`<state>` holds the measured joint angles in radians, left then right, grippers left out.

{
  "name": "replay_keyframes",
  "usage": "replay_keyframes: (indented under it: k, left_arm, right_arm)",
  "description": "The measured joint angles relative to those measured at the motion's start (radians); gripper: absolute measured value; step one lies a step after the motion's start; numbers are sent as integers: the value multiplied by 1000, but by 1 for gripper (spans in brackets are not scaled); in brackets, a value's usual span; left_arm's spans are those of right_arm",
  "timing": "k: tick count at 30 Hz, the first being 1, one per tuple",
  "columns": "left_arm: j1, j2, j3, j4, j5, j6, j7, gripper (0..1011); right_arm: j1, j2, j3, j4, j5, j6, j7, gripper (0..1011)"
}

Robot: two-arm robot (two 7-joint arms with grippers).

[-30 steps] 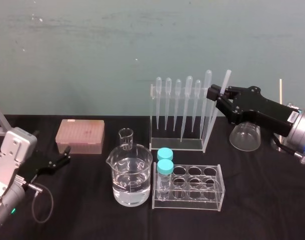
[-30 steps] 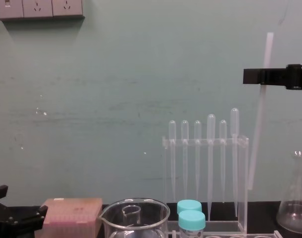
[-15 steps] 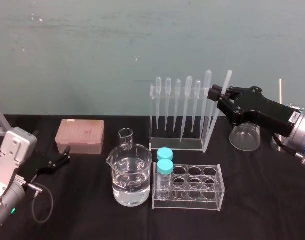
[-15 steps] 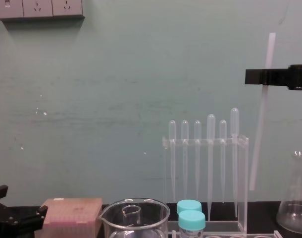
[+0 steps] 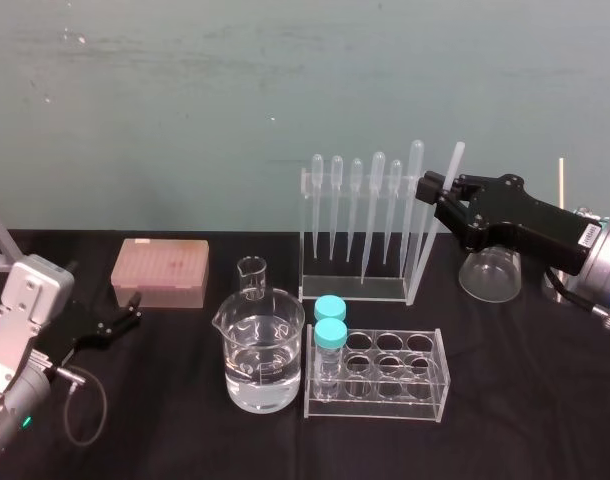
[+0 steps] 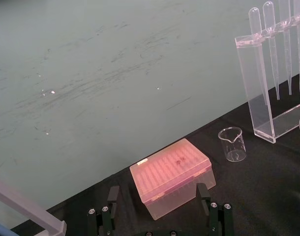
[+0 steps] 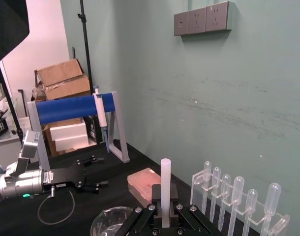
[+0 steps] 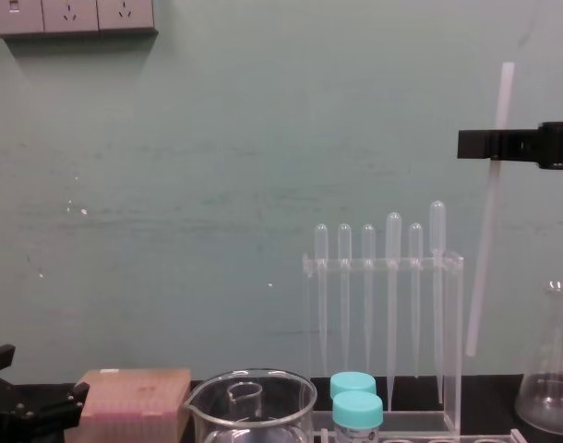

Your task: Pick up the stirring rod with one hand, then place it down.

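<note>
In the chest view, the black right gripper [image 8: 480, 144] was cut off by the right edge, as was the clear conical glass flask [image 8: 549, 397] lower down. In the right wrist view, the lower length of the long translucent white stirring rod [image 7: 165, 177] was hidden behind that gripper.

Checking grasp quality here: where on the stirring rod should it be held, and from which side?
Grip the stirring rod on its upper shaft, fingers level, coming from the side, as the right gripper does: it is thin, straight and near upright, its lower end free.
</note>
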<state>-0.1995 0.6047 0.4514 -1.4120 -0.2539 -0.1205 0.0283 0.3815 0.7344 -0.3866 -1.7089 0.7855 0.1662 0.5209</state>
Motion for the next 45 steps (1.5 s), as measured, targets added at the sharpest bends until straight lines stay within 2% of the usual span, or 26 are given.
replay_keyframes:
  k: [35,45]
  left_arm:
    - [0,0,0,0,0,0,0,1000]
    - [0,0,0,0,0,0,0,1000]
  right_arm:
    - [9,-3,-15,12,1,10,5,69]
    - [-1,-12,-54,56,-27,4,18,70]
